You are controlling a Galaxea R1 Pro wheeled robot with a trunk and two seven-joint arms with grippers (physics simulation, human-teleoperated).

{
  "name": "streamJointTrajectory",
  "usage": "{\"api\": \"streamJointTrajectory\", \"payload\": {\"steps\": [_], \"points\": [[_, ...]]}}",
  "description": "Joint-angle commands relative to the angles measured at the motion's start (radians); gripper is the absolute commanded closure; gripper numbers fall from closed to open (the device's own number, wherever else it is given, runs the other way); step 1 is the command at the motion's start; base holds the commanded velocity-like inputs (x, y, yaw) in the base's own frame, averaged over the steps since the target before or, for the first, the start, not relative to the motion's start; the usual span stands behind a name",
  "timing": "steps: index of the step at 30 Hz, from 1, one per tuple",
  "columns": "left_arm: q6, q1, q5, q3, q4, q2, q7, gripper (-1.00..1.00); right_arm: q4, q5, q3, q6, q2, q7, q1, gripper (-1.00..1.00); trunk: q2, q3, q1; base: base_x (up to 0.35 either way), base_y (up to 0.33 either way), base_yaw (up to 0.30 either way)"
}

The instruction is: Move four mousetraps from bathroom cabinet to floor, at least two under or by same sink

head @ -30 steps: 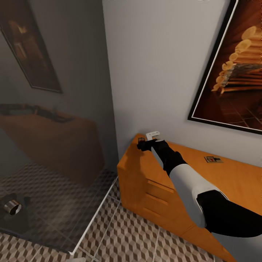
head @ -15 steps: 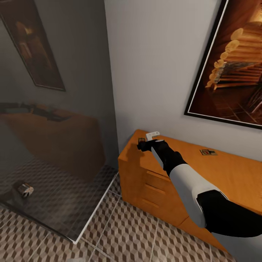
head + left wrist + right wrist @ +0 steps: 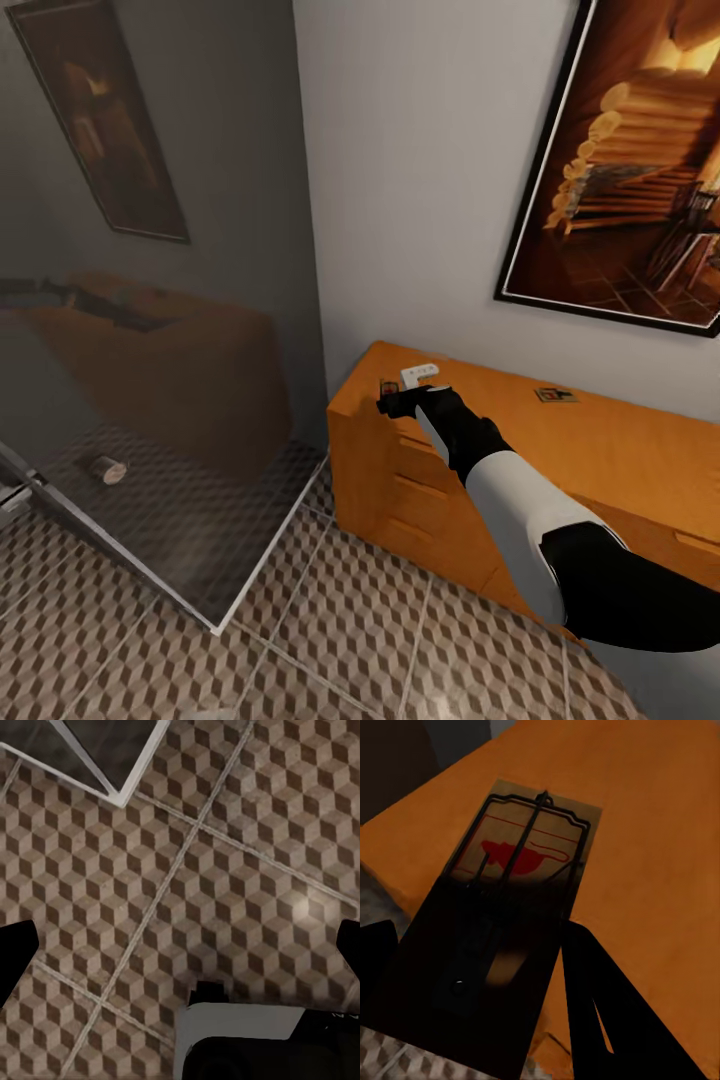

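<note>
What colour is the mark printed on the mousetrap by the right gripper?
Red, on the tan mousetrap; clearest in the right wrist view.

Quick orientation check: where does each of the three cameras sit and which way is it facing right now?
Head: high, facing down at the orange-brown wooden cabinet; right arm and right tool show.
Left wrist: facing down at cube-patterned floor tiles; dark finger edges show.
Right wrist: over the cabinet top, on a tan wooden mousetrap; dark fingers show.
Shared: head and right wrist show the cabinet.

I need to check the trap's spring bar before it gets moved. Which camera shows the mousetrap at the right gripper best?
The right wrist view: the mousetrap is large there, its red mark and metal bar plain, its near end in shadow. The head view shows it as a small dark shape at the right gripper. The left wrist view shows bathroom floor tiles.
</note>
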Motion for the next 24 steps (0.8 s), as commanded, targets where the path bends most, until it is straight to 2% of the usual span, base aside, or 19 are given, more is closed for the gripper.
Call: {"api": "streamJointTrajectory", "payload": {"steps": [1, 24], "points": [[-0.005, -0.001, 0.004, -0.008, 0.003, -0.001, 0.002, -1.00, -0.001, 0.004, 0.000, 0.005, 0.000, 0.002, -0.001, 1.00, -0.002, -0.002, 0.000, -0.336, 0.000, 0.000], [-0.005, -0.001, 0.004, -0.008, 0.003, -0.001, 0.003, -1.00, 0.034, 0.005, 0.000, 0.001, 0.000, 0.003, 0.000, 1.00, -0.002, -0.002, 0.000, -0.338, 0.000, 0.000]]}}
